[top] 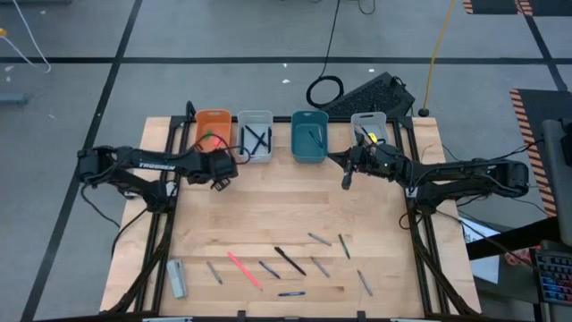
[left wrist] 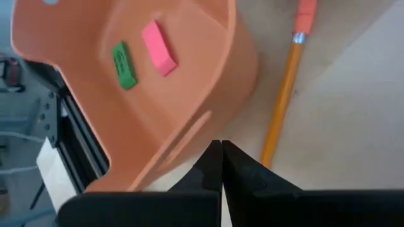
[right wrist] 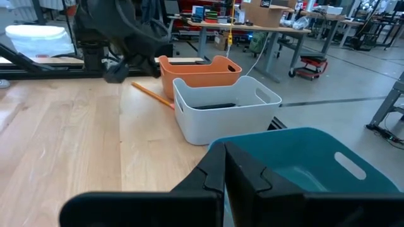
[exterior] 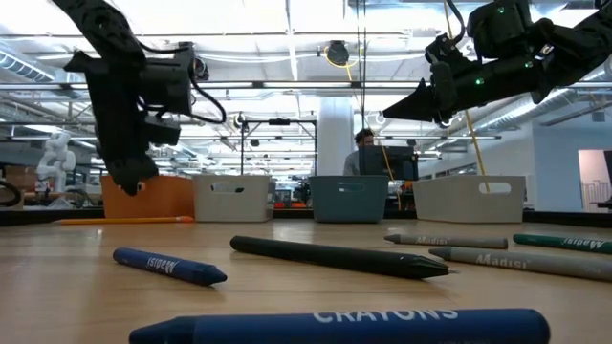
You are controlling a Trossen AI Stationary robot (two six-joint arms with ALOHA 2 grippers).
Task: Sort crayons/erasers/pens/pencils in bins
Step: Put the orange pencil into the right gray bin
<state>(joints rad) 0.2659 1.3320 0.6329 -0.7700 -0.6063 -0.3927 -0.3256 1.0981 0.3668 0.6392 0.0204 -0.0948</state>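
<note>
**Four bins in a row, erasers in the orange one**

The wooden table (top: 268, 215) carried four bins along its far edge. Taking the orange bin (top: 213, 125) as landmark: a grey-white bin (top: 255, 134) with dark sticks stood just beside it, then the teal bin (top: 309, 136), then a second grey-white bin (top: 368, 125) farthest off. The left gripper (left wrist: 221, 165), fingers clenched on nothing, hung just in front of the orange bin. The right gripper (right wrist: 225, 165), likewise pressed together and empty, hovered by the teal bin. A yellow pencil (left wrist: 284, 94) lay beside the orange bin. Inside it sat the pink eraser (left wrist: 158, 48) and the green eraser (left wrist: 124, 64).
</note>
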